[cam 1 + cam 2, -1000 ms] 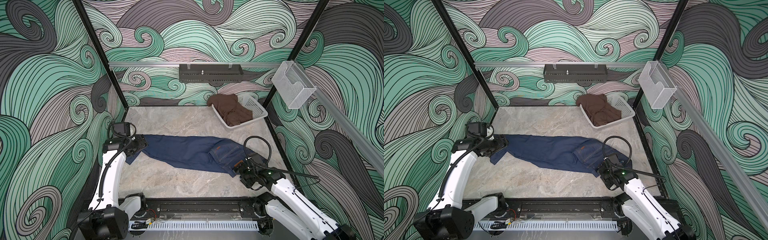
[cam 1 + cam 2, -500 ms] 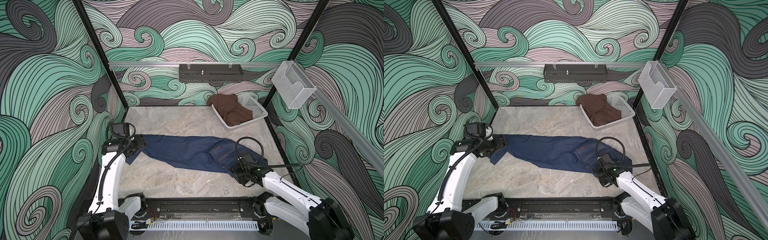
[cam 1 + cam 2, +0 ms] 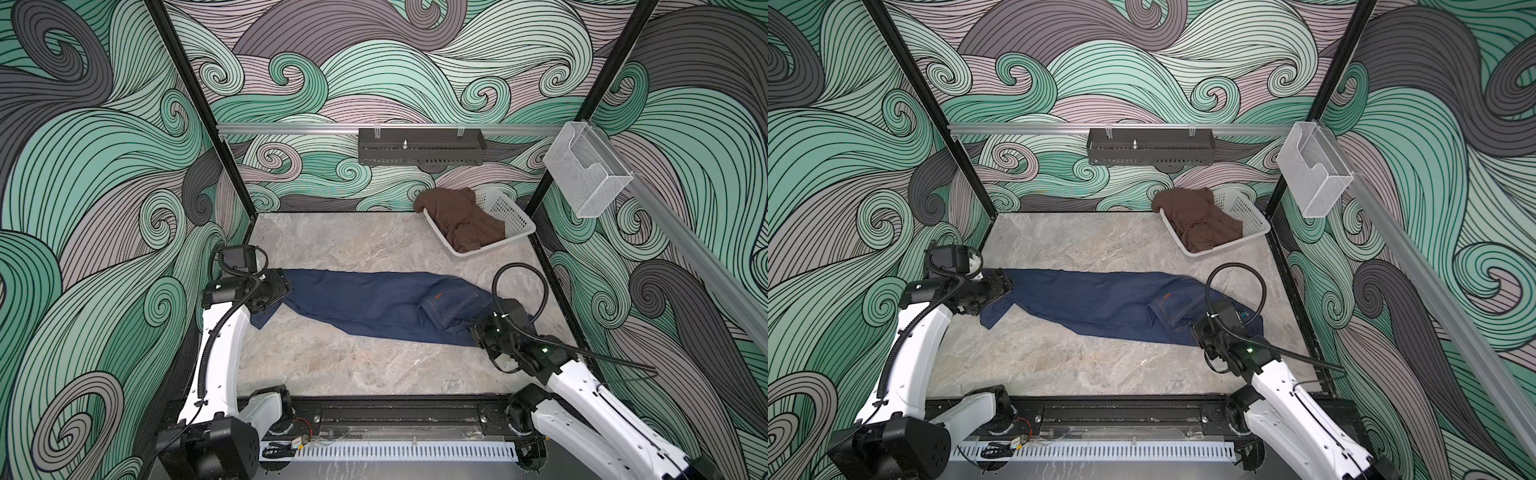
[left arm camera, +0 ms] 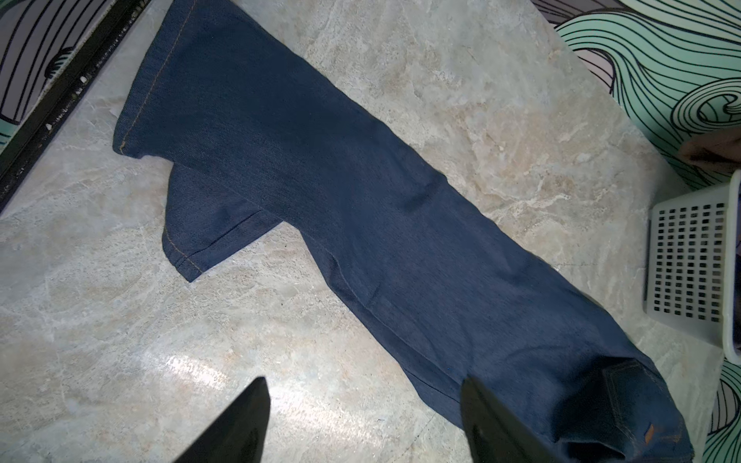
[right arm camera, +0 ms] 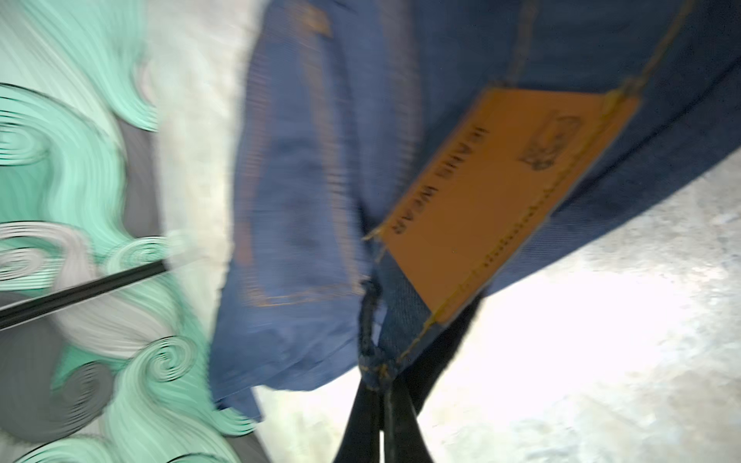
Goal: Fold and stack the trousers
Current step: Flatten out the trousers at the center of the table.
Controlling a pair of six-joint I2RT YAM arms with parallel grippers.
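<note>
The trousers (image 3: 374,303) (image 3: 1100,299), dark navy jeans, lie flat across the marble table (image 3: 332,374), leg hems at the left and waist at the right. My left gripper (image 3: 284,291) (image 4: 365,397) hovers over the leg ends, open, with nothing between its fingers (image 4: 248,417). At the waist end my right gripper (image 3: 478,332) (image 5: 381,385) is shut on the waistband edge of the trousers (image 5: 320,200), right beside the orange-brown patch (image 5: 493,192). The right wrist view is blurred.
A white basket (image 3: 515,232) (image 3: 1254,220) holding a brown garment (image 3: 461,220) sits at the back right corner. A black tray (image 3: 419,151) hangs on the back rail, and a clear holder (image 3: 586,174) on the right rail. Patterned walls close in three sides.
My right gripper has closed on the waistband edge, shifting only slightly at the waist end. The left gripper has stayed open over the leg ends.
</note>
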